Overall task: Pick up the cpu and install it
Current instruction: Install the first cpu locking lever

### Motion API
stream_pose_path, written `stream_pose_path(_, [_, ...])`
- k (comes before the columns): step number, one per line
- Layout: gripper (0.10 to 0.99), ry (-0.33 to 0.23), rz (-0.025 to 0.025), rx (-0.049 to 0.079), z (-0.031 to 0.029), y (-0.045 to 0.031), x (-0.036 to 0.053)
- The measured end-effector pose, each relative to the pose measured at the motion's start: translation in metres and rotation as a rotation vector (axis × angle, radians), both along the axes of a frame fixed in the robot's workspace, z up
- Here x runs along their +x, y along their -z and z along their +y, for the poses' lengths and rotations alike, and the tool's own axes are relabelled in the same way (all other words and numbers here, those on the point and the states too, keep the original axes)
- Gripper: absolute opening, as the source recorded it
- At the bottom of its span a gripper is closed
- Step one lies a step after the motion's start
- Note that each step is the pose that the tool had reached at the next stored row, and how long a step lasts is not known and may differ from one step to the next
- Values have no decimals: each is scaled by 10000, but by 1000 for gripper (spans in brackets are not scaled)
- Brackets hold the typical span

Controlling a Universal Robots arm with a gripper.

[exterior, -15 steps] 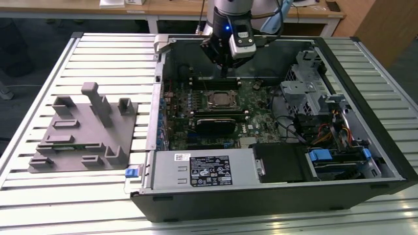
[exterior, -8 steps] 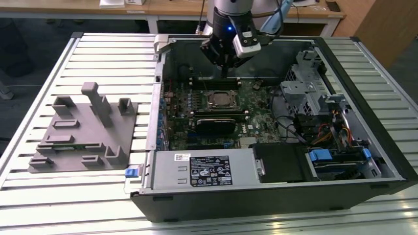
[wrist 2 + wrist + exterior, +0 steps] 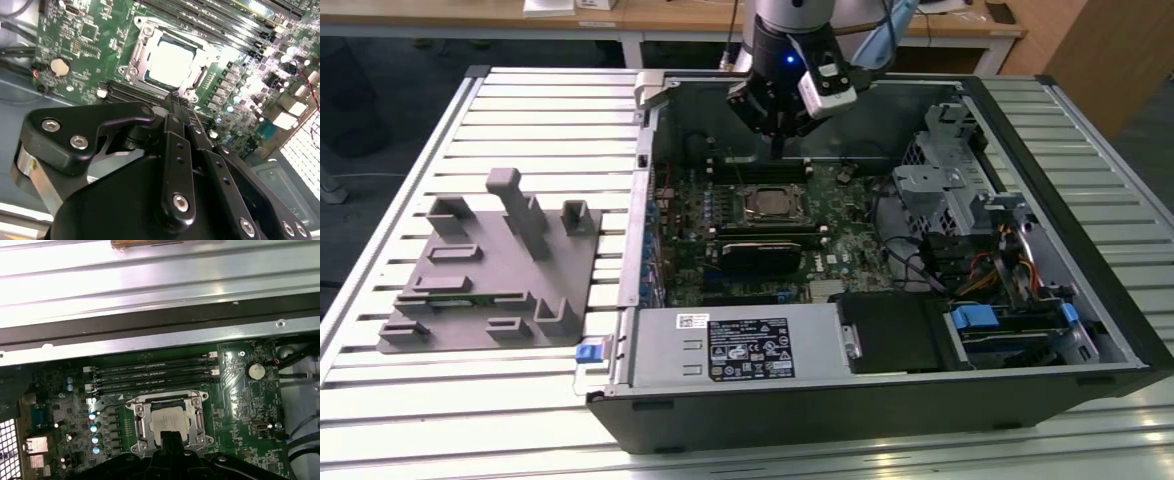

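1. While the grey fixture [image 3: 487, 270] sits on the slatted table [image 3: 400, 150] at the exterior view's left, it holds no chip.
2. Right of it lies the open computer case [image 3: 881, 400], green board facing up, with the big grey box [image 3: 734, 345] bearing a white label along its near edge.
3. Inside, the cpu [image 3: 766, 208] [image 3: 172, 62] [image 3: 170, 422] rests in the metal-framed socket [image 3: 142, 50] [image 3: 142, 427], its pale top showing in both wrist views.
4. Above the socket hangs the gripper [image 3: 777, 145] [image 3: 175, 100] [image 3: 172, 440], its fingers pressed together with nothing between them, the tips well above the chip.
5. Cables and drive bays [image 3: 987, 240] fill the case's right side.
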State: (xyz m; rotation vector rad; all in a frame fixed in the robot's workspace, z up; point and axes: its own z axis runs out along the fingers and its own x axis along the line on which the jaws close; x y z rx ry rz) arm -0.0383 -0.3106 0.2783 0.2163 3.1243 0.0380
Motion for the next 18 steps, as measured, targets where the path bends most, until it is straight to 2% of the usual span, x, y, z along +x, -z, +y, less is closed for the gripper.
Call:
stream_pose_path(2, [106,-3,-22,32,0,5,-66])
stream_pose_path(5, [106,-138,-38,204,0,18,-99])
stream_pose_path(9, [106,-797,-34,210,0,30,-100])
stream_pose_path(12, [106,-932,-44,210,-1,49,-131])
stream_pose_path(14, [106,-939,-64,210,-2,56,-183])
stream_pose_path(18, [106,-938,-102,208,-1,62,-343])
